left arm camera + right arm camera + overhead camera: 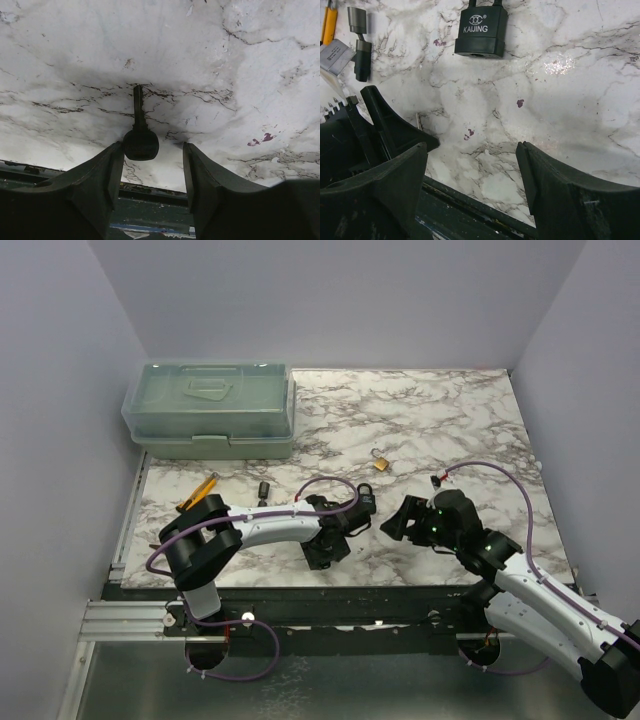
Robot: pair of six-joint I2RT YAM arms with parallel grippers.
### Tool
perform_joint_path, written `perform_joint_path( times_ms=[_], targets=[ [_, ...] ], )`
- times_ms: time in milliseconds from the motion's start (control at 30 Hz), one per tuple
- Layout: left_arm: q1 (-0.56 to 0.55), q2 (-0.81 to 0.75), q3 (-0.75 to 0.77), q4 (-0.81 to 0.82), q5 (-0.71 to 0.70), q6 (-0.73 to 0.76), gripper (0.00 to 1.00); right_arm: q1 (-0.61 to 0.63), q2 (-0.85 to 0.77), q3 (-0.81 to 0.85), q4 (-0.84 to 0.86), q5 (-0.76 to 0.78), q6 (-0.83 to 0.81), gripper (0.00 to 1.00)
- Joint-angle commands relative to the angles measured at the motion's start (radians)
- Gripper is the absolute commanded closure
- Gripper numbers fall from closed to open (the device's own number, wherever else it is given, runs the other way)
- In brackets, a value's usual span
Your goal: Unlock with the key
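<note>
The key (140, 142) lies flat on the marble table (240, 60), round black head toward me and thin blade pointing away. My left gripper (152, 146) is open and low over the table. The key's head sits between the fingertips, close to the left finger (107, 165), with no grip on it. In the top view the left gripper (326, 543) is near the front edge and hides the key. A black padlock (366, 502) marked KAIJING (481, 31) lies just beyond. My right gripper (396, 523) is open and empty (472, 160), to the right of the left gripper.
A small brass padlock (381, 462) lies farther back. A black T-shaped piece (265, 488) and yellow-handled pliers (197, 492) lie to the left; both also show in the right wrist view, the piece (360, 50) and the pliers (329, 22). A green toolbox (210, 410) stands at the back left.
</note>
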Motion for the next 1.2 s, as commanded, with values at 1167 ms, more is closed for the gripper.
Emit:
perform_joint_path(
  times_ms=[1167],
  targets=[
    [-0.009, 0.043, -0.02, 0.027, -0.071, 0.052, 0.79, 0.004, 0.013, -0.002, -0.01, 0.015, 0.017, 0.21]
  ],
)
